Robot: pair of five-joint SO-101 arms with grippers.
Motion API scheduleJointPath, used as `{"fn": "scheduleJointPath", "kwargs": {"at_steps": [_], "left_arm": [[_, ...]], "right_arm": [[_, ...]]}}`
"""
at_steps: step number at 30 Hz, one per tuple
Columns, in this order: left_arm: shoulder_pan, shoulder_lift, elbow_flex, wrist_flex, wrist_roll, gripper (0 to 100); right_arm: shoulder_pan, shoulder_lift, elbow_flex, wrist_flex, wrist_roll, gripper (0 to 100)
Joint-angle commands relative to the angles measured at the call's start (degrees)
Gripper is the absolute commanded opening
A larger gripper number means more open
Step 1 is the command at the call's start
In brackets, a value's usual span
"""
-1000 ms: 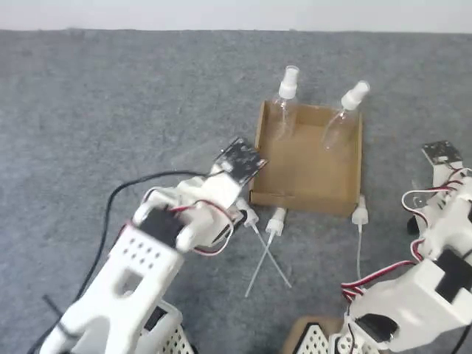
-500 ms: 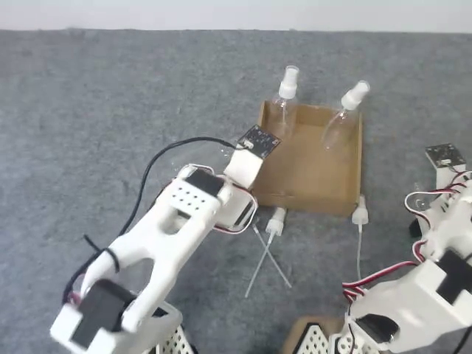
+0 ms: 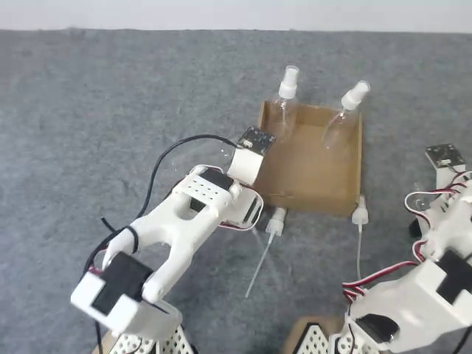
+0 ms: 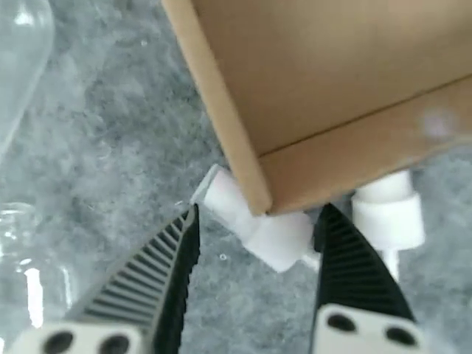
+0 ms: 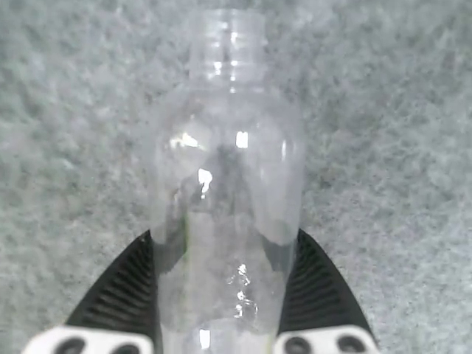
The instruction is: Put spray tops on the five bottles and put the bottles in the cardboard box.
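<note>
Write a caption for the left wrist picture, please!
Open jaws sit either side of a white spray top at the cardboard box corner.

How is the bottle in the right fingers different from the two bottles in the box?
The held bottle has an open neck with no top; the box bottles each wear a white spray top. The held bottle sits between the right fingers; the box bottles lean in the box. All are clear.

Counts are standing at: capped bottle point(image 3: 286, 99) point(image 3: 344, 116) 2 | uncapped bottle point(image 5: 225, 184) point(image 4: 22, 44) point(image 4: 18, 287) 3 | loose spray top point(image 3: 275, 221) point(image 3: 360, 214) point(image 4: 258, 232) 3 | cardboard box point(image 3: 306, 199) 1 | arm point(image 3: 184, 221) point(image 3: 435, 273) 2
</note>
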Motion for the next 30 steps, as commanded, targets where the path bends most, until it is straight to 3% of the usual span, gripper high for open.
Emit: {"fn": "scheduleJointPath", "kwargs": {"at_steps": [1, 11, 18, 24, 30], "left_arm": [[-0.6, 0.4, -2.4, -0.8, 0.5, 24], [-1.2, 0.6, -1.2, 3.5, -6.9, 14], [-7.7, 0.0, -0.5, 8.8, -14.4, 14], [-7.6, -15.7, 12.1, 4.2, -17.9, 14], [-10.3, -27.7, 14.2, 12.0, -18.0, 16]], "right_arm": [[1.5, 0.5, 1.9, -0.4, 0.7, 0.7], [1.5, 0.5, 1.9, -0.4, 0.8, 0.7], [1.5, 0.5, 1.9, -0.4, 0.8, 0.7], [1.5, 0.5, 1.9, -0.4, 0.8, 0.7], [1.5, 0.5, 2.0, -0.4, 0.8, 0.7]]}}
